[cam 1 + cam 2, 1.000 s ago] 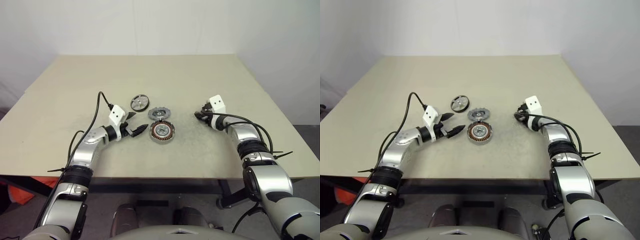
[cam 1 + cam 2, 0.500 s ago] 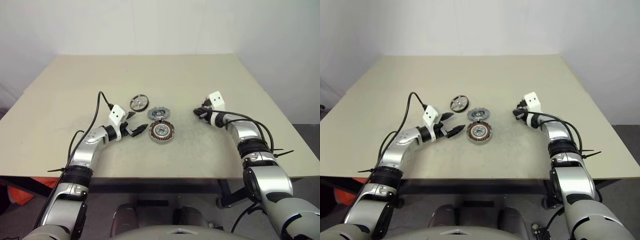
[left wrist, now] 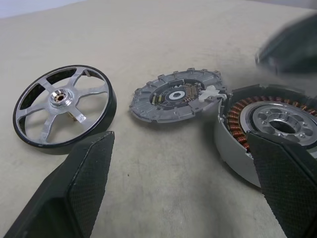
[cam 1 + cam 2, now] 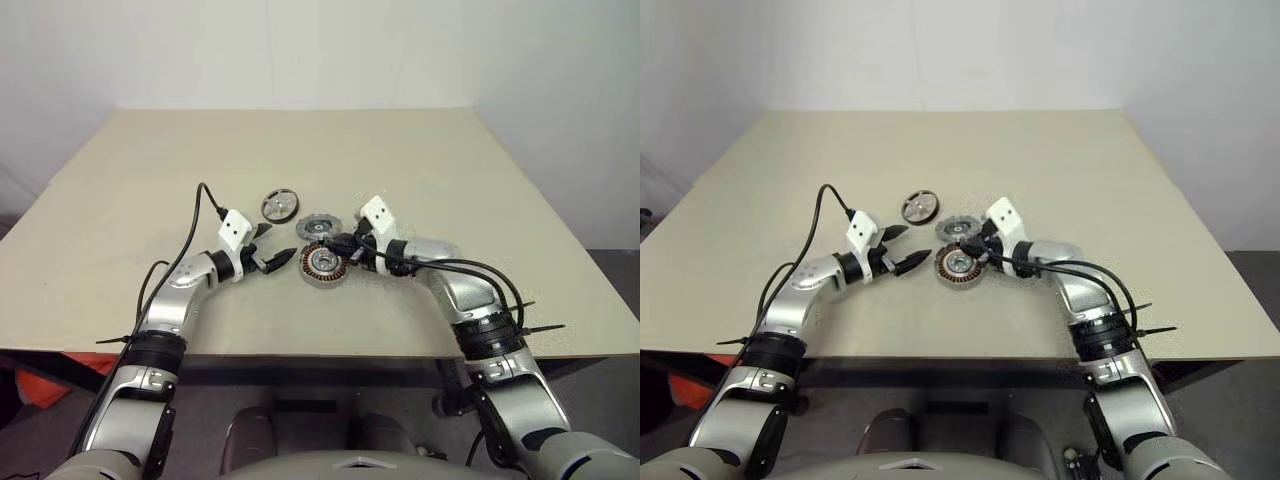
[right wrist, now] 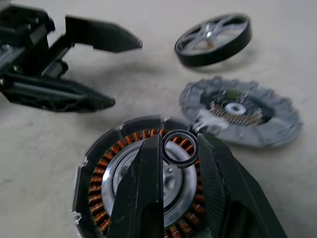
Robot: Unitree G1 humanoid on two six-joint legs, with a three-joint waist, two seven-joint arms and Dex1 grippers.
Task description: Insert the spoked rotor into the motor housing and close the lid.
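Note:
The motor housing [image 4: 323, 263], a dark ring of copper windings around a silver hub, lies at the table's middle. The grey notched lid [image 4: 317, 226] lies flat just behind it. Further back and left lies the spoked rotor [image 4: 279, 206], silver with a dark rim. My left gripper [image 4: 278, 245] is open just left of the housing, with nothing between its fingers [image 3: 89, 183]. My right gripper [image 5: 179, 148] hangs over the housing, shut on a small black ring [image 5: 171, 151] pinched at its fingertips.
All three parts sit close together on the beige table [image 4: 450, 170], which has wide bare surface on every side of them. A black cable [image 4: 195, 215] loops up from my left wrist.
My right arm has swung in from the right side of the table to the housing, carrying the small ring. The left arm and the three parts have not moved.

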